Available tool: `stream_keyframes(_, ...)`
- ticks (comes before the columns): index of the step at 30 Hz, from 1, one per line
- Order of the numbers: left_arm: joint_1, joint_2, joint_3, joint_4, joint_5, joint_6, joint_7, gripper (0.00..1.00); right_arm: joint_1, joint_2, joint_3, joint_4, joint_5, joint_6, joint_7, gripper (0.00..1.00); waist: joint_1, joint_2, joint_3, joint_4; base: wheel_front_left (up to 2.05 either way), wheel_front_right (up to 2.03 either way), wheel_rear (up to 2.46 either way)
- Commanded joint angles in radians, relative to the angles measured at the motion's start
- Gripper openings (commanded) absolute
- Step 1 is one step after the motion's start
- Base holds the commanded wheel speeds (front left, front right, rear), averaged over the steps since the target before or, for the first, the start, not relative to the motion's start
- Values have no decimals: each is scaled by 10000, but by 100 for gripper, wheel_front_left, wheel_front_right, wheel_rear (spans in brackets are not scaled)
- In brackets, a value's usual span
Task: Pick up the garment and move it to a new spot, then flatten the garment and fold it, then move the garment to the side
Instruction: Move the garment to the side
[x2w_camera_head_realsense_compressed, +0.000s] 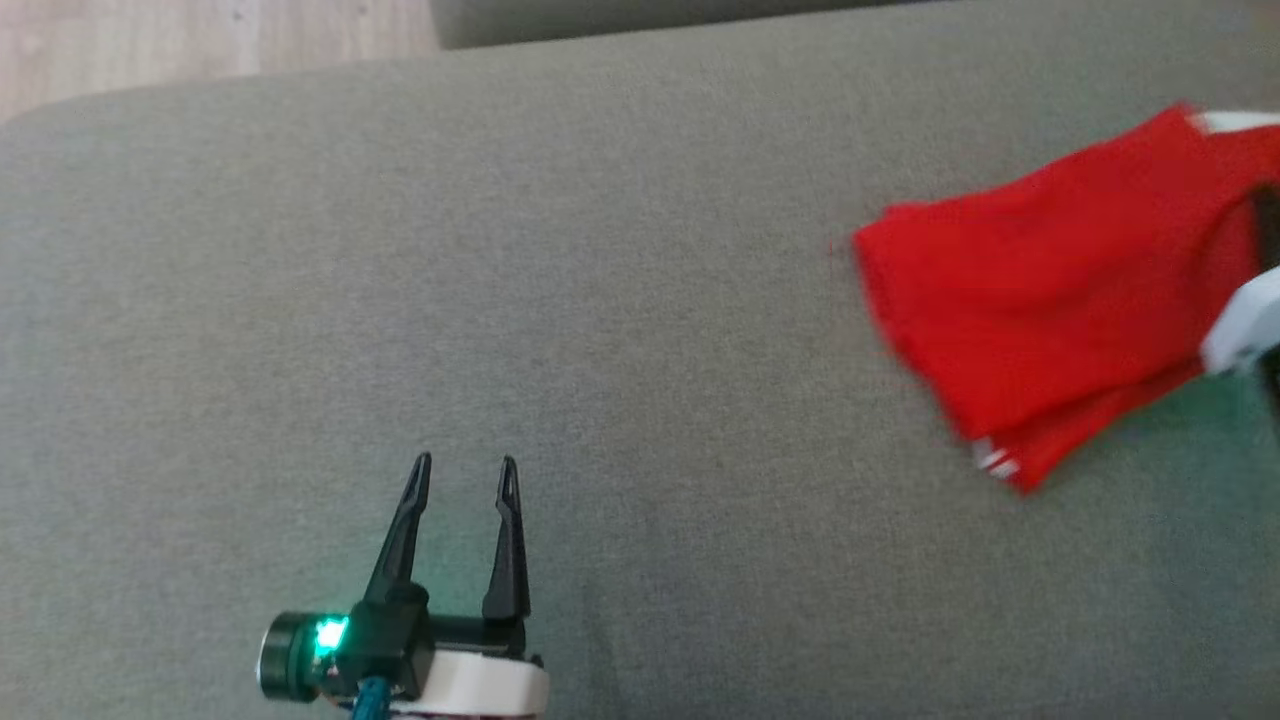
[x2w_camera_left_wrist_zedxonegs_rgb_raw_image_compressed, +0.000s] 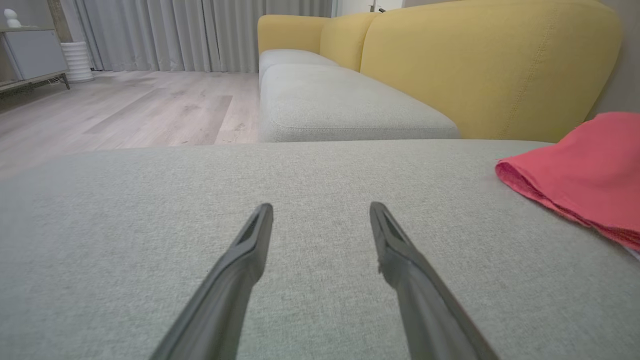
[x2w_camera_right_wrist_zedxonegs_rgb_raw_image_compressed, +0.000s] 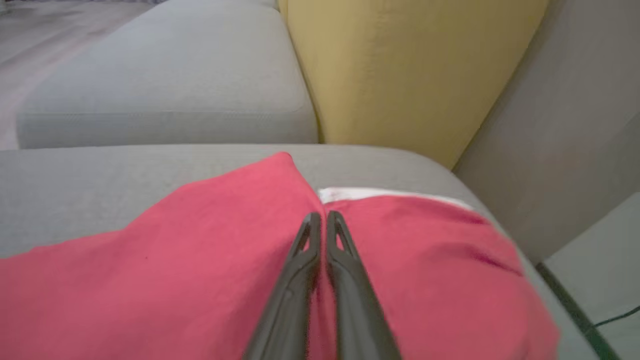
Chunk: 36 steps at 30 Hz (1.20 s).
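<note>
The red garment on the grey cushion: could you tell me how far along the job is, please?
Done: the garment looks doubled over, layered edges showing. In hand: the right gripper is shut on it, pinching a crease; the left gripper hangs open over bare cushion. Left, probably: carrying it aside, releasing.

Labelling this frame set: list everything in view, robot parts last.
grey seat: 1, grey, directly before the robot
garment: 1, red with white trim, right end of the grey seat
sofa: 1, yellow back, grey cushions, beyond the seat
floor: 1, pale wood, beside the sofa
curtains: 1 set, grey, far wall
cabinet: 1, grey, far corner
ribbed pot: 1, white, beside the cabinet
left gripper: 1, dark, open, over bare seat
right gripper: 1, dark, shut on the garment
</note>
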Motion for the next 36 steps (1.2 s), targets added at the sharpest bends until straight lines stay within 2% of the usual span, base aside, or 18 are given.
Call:
stream_keyframes(1, -370, -57, 199, -314, -38, 74, -65, 100, -466, -612, 124, -371, -126, 65, 2, 0, 0, 0, 282, -174, 0, 0, 0)
stream_keyframes(9, -881, -57, 147, -354, 31, 73, -65, 100, -1599, -2413, -346, -367, -398, 65, 357, 0, 0, 0, 1052, -253, 0, 0, 0)
stream_keyframes(10, -940, -57, 137, -355, 32, 74, -65, 100, -1701, -2613, -445, -297, -435, 65, 460, 8, 0, 0, 1116, -243, 0, 0, 0)
stream_keyframes(11, -992, -57, 126, -348, 32, 75, -65, 100, -1769, -2788, -548, -200, -497, 65, 557, 42, 0, 0, 1150, -231, 0, 0, 0)
stream_keyframes(12, -1037, -57, 115, -335, 24, 73, -65, 100, -1810, -2936, -676, -76, -568, 65, 637, 82, 0, 0, 1174, -218, 0, 0, 0)
stream_keyframes(13, -1037, -57, 115, -335, 24, 73, -65, 100, -1810, -2936, -676, -76, -568, 65, 637, 82, 0, 0, 1174, -218, 0, 0, 0)
stream_keyframes(14, -1082, -57, 102, -321, -4, 58, -65, 100, -1851, -3052, -844, 83, -653, 65, 720, 100, 0, 0, 1185, -205, 0, 0, 0)
stream_keyframes(17, -1185, -57, 72, -429, -243, -129, -65, 100, -1813, -3026, -1164, 397, -1016, 65, 719, 100, 0, 0, 1034, -144, 0, 0, 0)
stream_keyframes(22, -1005, -57, 126, -406, -448, -301, -65, 100, -1203, -2152, -1401, 599, -1563, 65, 251, 100, 0, 0, 236, 41, 0, 0, 0)
stream_keyframes(25, -743, -57, 145, -409, -933, -603, -65, 100, -517, -1155, -1347, 485, -1639, 65, -203, 100, 0, 0, -473, 195, 0, 0, 0)
stream_keyframes(28, -422, -57, 258, -298, -1105, -663, -65, 100, 453, 53, -982, 90, -1530, 65, -583, 100, 0, 0, -1228, 366, 0, 0, 0)
stream_keyframes(34, 268, -57, 509, -59, -935, -347, -65, 100, 3099, 2041, 457, -1620, -422, 65, -1007, 100, 0, 0, -2563, 662, 0, 0, 0)
stream_keyframes(36, 475, -57, 632, -45, -963, -301, -65, 100, 3893, 2375, 822, -2587, -85, 65, -1036, 100, 0, 0, -2889, 751, 0, 0, 0)
